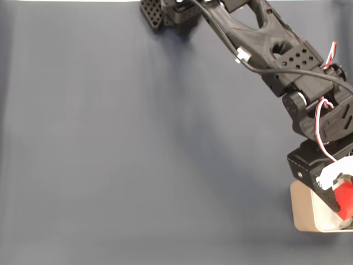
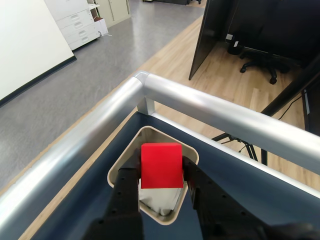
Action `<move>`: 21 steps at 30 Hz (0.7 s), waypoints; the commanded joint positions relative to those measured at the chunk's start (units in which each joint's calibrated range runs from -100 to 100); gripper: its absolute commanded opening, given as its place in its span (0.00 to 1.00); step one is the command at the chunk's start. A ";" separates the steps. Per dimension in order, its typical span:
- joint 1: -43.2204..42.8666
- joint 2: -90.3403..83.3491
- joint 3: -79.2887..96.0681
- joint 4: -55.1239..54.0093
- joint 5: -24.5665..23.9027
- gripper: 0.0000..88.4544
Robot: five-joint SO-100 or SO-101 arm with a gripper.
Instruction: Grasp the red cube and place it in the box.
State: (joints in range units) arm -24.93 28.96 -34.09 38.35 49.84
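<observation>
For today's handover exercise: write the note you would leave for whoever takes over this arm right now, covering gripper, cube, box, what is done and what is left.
Gripper: shut on the red cube, held between both fingers.
Red cube: off the table, directly above the box in the wrist view; at the box in the fixed view too.
Box: at the table's corner beside the metal rail, white lining inside.
Done: grasp and carry.
Left: open the gripper, likely after lowering a little, then withdraw.
</observation>
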 commanded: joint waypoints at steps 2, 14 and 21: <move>-0.57 -0.02 -3.87 -2.20 0.63 0.03; -0.71 0.93 -3.87 -2.69 0.78 0.03; -0.93 0.15 -3.32 -2.61 0.73 0.03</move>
State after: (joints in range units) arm -25.22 30.53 -34.90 36.99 50.43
